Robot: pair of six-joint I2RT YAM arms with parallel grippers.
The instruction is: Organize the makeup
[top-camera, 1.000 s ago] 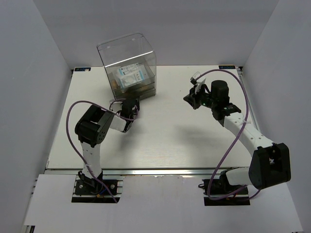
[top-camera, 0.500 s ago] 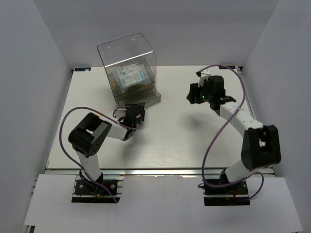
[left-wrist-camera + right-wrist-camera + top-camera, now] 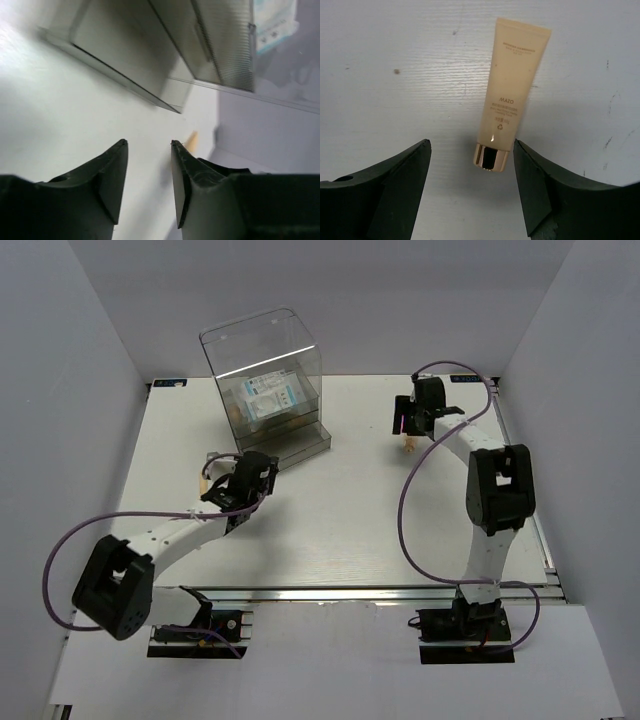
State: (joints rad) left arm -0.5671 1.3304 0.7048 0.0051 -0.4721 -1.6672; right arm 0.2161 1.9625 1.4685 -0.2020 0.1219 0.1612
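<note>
Between the wide-open, empty jaws of the right gripper lies the tan tube, cap nearest

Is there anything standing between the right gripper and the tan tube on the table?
Nothing visible does. The right gripper is open just above the tan tube, which lies flat on the table, its gold cap toward the gap between the fingers.

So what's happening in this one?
Two arms are sorting makeup into a clear drawer box. The right gripper hangs open over a tan tube lying flat on the table, not gripping it yet. The left gripper is open and empty in front of the box, whose bottom drawer stands pulled out. White-and-blue packets already sit inside.
</note>
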